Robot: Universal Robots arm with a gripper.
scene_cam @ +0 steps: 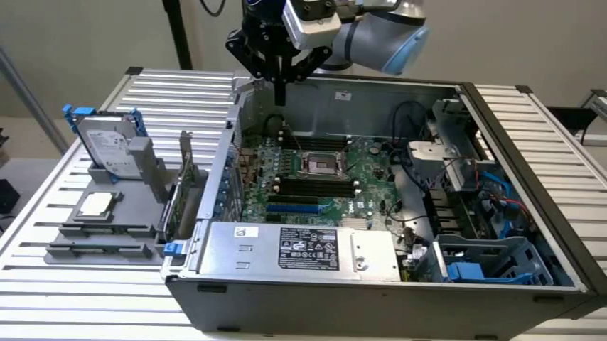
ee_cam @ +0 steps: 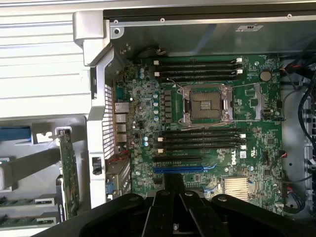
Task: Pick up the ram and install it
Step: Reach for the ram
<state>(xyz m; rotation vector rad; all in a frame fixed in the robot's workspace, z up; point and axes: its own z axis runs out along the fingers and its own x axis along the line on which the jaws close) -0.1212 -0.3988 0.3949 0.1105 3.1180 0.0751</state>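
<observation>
I'm hovering my closed, empty gripper (scene_cam: 280,98) over the motherboard (ee_cam: 256,129) (marked DELL), the ram (ee_cam: 24,201) lying outside, parallel to its slots (ee_cam: 200,136).

An open computer case (scene_cam: 379,305) lay on a slatted table (scene_cam: 85,298) before me, its green motherboard (ee_cam: 259,133) exposed with the processor socket (ee_cam: 206,104) near its middle. A silver power supply (scene_cam: 298,249) sat along the near wall, with a blue drive cage (scene_cam: 493,259) at the exterior view's right. Outside the case, at that view's left, a grey stand (scene_cam: 104,234) held a hard drive (scene_cam: 106,145) with blue rails and an upright expansion card (scene_cam: 185,177).
</observation>
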